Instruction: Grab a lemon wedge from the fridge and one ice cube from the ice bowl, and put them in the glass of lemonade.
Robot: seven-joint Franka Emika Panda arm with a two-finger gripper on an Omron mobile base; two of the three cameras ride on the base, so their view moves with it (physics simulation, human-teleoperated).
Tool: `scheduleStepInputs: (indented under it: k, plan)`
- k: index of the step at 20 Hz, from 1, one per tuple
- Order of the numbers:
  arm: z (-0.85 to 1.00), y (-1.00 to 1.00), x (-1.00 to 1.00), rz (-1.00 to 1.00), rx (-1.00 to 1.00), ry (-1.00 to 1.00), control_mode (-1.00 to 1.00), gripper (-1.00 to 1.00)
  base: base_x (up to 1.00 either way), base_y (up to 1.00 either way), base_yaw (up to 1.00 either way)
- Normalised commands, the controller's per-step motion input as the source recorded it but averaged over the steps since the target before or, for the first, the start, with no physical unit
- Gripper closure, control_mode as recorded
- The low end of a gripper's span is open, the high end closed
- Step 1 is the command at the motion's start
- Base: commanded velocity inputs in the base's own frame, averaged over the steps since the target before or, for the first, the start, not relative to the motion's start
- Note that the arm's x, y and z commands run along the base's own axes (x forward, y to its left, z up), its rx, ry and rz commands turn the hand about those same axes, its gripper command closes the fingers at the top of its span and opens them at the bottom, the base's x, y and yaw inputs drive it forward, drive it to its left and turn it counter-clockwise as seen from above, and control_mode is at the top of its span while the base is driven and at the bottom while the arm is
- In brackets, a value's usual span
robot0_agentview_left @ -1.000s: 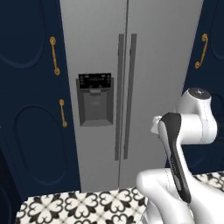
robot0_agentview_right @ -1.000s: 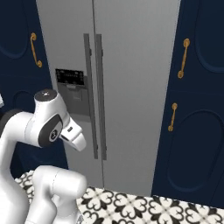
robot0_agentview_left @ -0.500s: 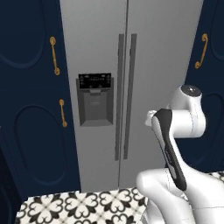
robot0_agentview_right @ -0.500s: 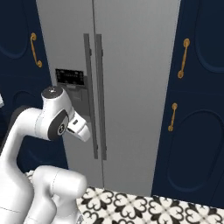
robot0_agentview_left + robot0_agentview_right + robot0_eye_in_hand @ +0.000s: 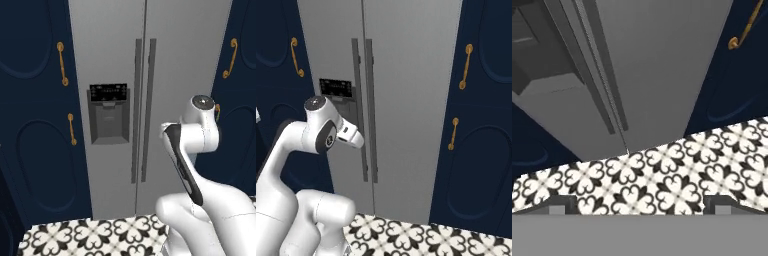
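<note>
Grey fridge (image 5: 150,75) stands dead ahead, both doors closed, its two bar handles (image 5: 366,110) side by side at the seam; black dispenser panel (image 5: 108,114) sits in the left door; navy cabinets (image 5: 476,125) with gold handles flank it; fingers (image 5: 637,206) are spread wide, holding nothing, above the patterned floor (image 5: 662,180).

The fridge (image 5: 150,90) stands upright at centre, its two doors meeting at a vertical seam with the two bar handles (image 5: 144,110) side by side along it and the dispenser panel (image 5: 108,114) set in the left door. Cabinets (image 5: 35,125) flank the fridge on both sides, each with handles (image 5: 62,63) near the edge beside it. The tiled floor (image 5: 95,235) lies before the fridge, and the arm (image 5: 195,150) stands in front of the right door.
</note>
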Motion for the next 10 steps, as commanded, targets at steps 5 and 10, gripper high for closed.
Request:
scheduleStepInputs:
  k: [5,10]
  plan:
    - [0.00,0.00,0.25,0.24,-0.17,-0.04,-1.00,-1.00,0.00,0.00,0.00]
    - [0.00,0.00,0.24,0.12,-0.02,0.00,-1.00,-1.00,0.00,0.00,0.00]
